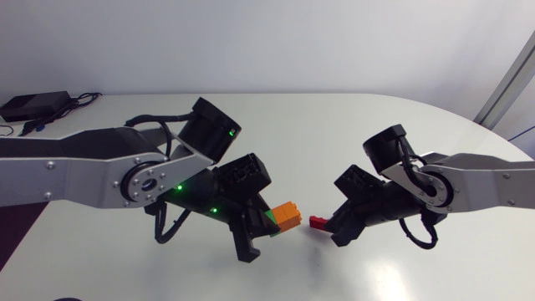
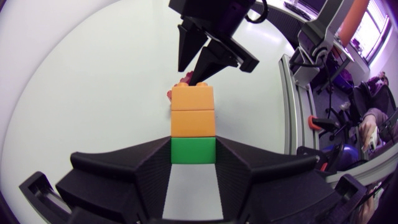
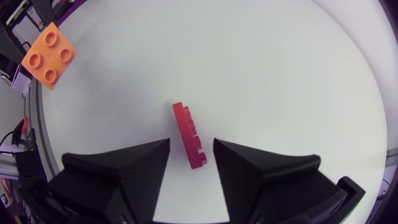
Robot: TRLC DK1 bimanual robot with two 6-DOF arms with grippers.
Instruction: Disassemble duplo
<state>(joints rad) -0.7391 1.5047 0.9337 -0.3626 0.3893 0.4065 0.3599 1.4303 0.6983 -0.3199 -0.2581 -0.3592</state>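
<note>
My left gripper (image 1: 269, 221) is shut on the green brick (image 2: 193, 150) at the base of a short stack. Two orange bricks (image 2: 193, 112) stick out ahead of its fingers, and the stack (image 1: 287, 215) is held just above the table's middle. A flat red brick (image 3: 188, 134) lies tilted between the fingers of my right gripper (image 3: 191, 149), with a gap on each side, so that gripper is open. In the head view the red brick (image 1: 318, 222) sits just in front of the right gripper (image 1: 336, 232), a short way right of the stack.
A black box with cables (image 1: 33, 105) lies at the back left of the white table (image 1: 351, 125). The table's rounded edge curves past at the far right.
</note>
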